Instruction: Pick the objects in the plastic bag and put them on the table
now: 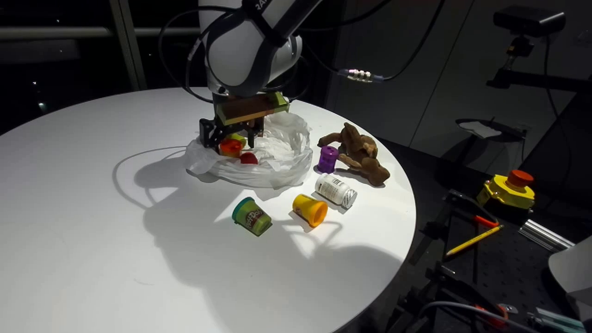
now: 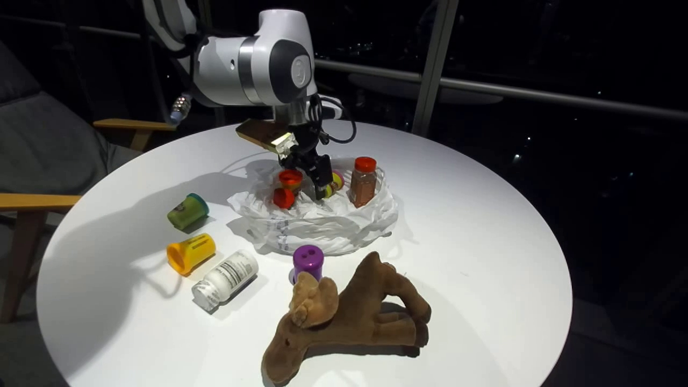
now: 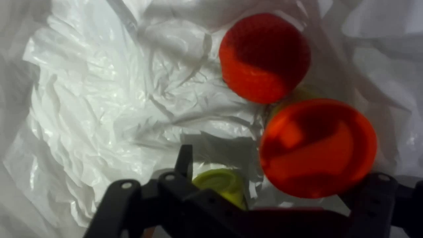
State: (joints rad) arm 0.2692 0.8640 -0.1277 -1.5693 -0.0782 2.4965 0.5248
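Inside the crumpled white plastic bag (image 2: 333, 231), on the round white bench (image 1: 83, 231): an orange-topped tub (image 3: 317, 148), a red round object (image 3: 264, 56) just beside, a yellow-green tub (image 3: 218, 181) partly hidden, and, upright in an exterior view, a red-lidded jar (image 2: 364, 185) with reddish-brown contents. On the bag's wall, faint bluish print, too small to read.

At the bag's mouth, an end effector (image 1: 233, 143) with fingers (image 3: 185, 162) spread well apart, either side of the yellow-green tub in the wrist view. Cannot tell whether touching the orange-topped tub.

Near the bag, on its side, a green tub (image 1: 252, 218) with a teal lid. Reads "Play-Doh" on a dark red label. Next, also lying down, a yellow tub (image 1: 304, 206) with an orange end, then a white bottle (image 2: 234, 274) with dark print, illegible here. Beside these, an upright purple cylinder (image 2: 308, 262) with holes on top and a brown plush moose (image 2: 355, 317) on its side.

Overhead, on the robot arm (image 1: 240, 58), letters "RA" legible.

Off the bench, a yellow box (image 1: 504, 190) with a red button, a yellow pencil (image 1: 474, 240), a camera (image 1: 527, 21) and a grey chair (image 2: 51, 145).
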